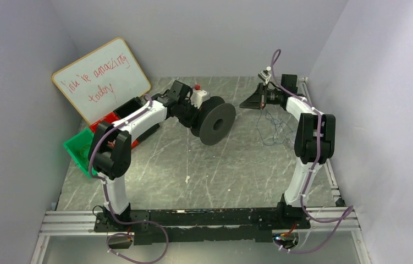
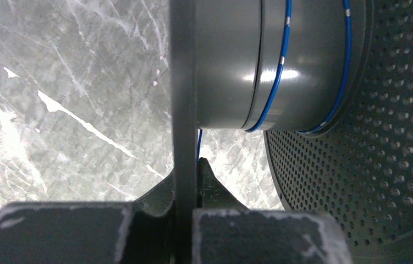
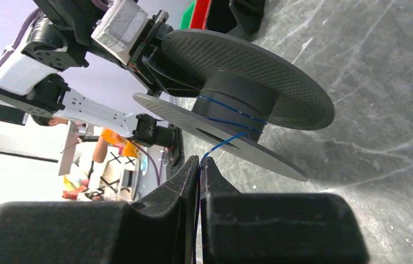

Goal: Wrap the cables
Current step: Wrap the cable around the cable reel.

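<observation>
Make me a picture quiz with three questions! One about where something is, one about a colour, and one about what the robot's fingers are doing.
1. Where is the whiteboard?
A) far left, leaning
B) beside the right arm
C) flat in the middle

2. What colour is the wire on the spool?
A) red
B) blue
C) yellow

3. What are the right fingers doing?
A) spread wide
B) lying on the table
C) pinching the wire

Answers: 1 A, the top view shows it tilted at the far left. 2 B, blue turns circle the spool. 3 C, the wire runs between the shut fingers.
</observation>
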{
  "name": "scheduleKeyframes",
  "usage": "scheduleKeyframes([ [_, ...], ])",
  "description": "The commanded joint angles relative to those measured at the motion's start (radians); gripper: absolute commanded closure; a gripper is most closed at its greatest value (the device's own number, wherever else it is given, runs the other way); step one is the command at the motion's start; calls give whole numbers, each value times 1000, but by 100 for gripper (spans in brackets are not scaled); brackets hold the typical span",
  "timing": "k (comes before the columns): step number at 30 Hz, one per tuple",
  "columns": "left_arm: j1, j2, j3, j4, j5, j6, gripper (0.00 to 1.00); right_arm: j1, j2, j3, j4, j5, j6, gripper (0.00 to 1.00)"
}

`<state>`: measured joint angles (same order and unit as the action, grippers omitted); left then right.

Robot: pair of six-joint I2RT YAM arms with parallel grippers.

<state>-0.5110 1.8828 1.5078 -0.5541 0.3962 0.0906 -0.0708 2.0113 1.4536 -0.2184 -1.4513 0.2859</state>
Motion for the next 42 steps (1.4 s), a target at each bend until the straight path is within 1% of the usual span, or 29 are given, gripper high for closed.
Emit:
scheduleKeyframes([
  [1,11,5,49,40,-70,-19,98,23,-102,-44,290,-17,196,90],
  [3,11,6,49,42,-76,-24,98,34,-113,-49,299,-14,206,90],
  [5,11,6,49,45,-82,-27,98,48,-120,-41,270,-12,175,89],
  [8,11,11,49,49,-103,-34,98,64,-130,-18,185,-15,93,85],
  [10,11,16,51,52,-132,-44,98,99,-134,-1,122,-14,39,84],
  [13,11,35,59,52,-171,-58,98,123,-133,14,67,-20,-12,84],
  [18,11,51,63,55,-184,-76,98,157,-116,8,57,-35,-31,86],
  [21,11,57,67,53,-207,-84,98,183,-102,20,13,-42,-72,86],
  [23,12,59,68,54,-227,-84,98,201,-87,41,-64,-40,-137,86],
  [25,15,63,70,53,-246,-85,98,220,-72,81,-182,-25,-236,87],
  [28,22,69,76,47,-255,-123,98,252,-45,165,-412,24,-467,88],
  [31,35,77,82,43,-255,-138,98,287,-19,241,-574,65,-601,90],
  [33,45,82,85,38,-249,-149,98,304,-12,256,-616,71,-634,92],
  [36,65,85,90,34,-239,-166,98,328,-10,258,-635,86,-657,96],
  [42,98,79,87,36,-216,-199,98,405,24,292,-743,141,-764,96],
])
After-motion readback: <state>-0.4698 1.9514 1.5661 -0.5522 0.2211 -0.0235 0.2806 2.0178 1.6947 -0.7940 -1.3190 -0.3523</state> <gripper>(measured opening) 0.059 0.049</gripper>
